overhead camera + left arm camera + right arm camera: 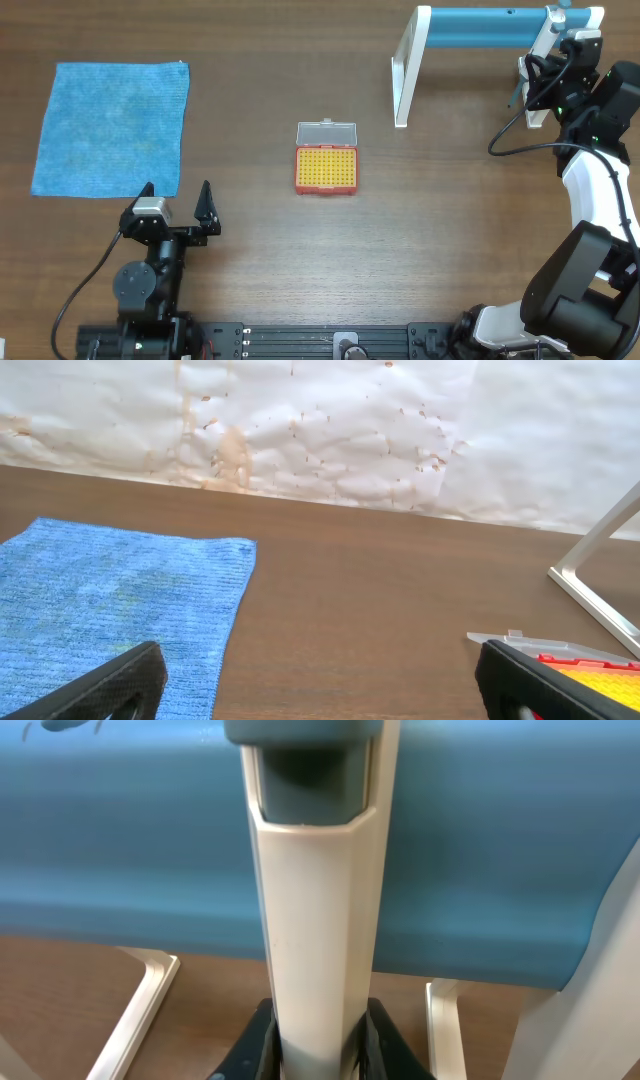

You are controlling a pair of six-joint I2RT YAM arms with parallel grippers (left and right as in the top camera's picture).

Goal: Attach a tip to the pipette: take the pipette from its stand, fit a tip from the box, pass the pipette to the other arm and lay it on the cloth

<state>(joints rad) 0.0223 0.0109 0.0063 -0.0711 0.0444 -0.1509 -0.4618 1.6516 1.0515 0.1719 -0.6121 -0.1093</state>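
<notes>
A white pipette (547, 38) hangs at the right end of the stand's blue bar (480, 27). In the right wrist view its pale body (310, 920) runs down between my right gripper's (318, 1048) dark fingers (255, 1042), which press on both sides of it. My right gripper (545, 82) is shut on the pipette, which still hangs on the stand. The orange tip box (326, 168) sits mid-table with its clear lid open. My left gripper (177, 197) stands open low on the left, just below the blue cloth (110, 130), holding nothing.
The stand's white end panel (403, 75) stands upright to the right of the tip box. The left wrist view shows the cloth (100, 600), the box's corner (590, 665), a stand leg (600, 585) and a white papered wall behind the table.
</notes>
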